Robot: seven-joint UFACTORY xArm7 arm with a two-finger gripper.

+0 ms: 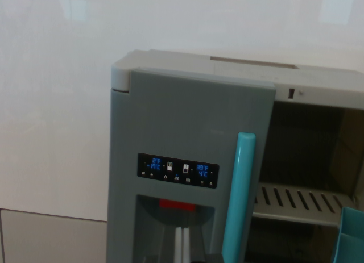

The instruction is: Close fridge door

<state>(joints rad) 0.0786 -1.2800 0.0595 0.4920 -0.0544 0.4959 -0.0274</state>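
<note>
Grey toy fridge [187, 161]; left door [182, 132] shut; right compartment open.

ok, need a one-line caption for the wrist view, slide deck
Wrist view of toy fridge: left door shut with teal handle, right compartment open showing slotted shelf; jaws visible, closed.

The gripper's fingers appear in the wrist view. The camera looks forward and slightly downward. The fingers lie side by side at the bottom centre of the picture, and the jaws look closed.
</note>
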